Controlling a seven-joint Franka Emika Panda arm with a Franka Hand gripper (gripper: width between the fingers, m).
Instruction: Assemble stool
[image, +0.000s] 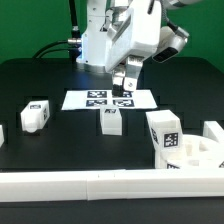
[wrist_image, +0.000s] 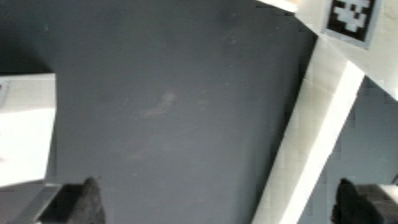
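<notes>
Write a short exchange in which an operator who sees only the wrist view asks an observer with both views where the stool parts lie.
Operator: My wrist view shows mostly dark table. Are any legs near?
Observer: Yes. One leg stands on the camera side of the marker board, near the middle of the exterior view.
Operator: And where is the seat?
Observer: The seat lies at the exterior view's right, close to the long rail and partly cut off by the picture's edge.
</notes>
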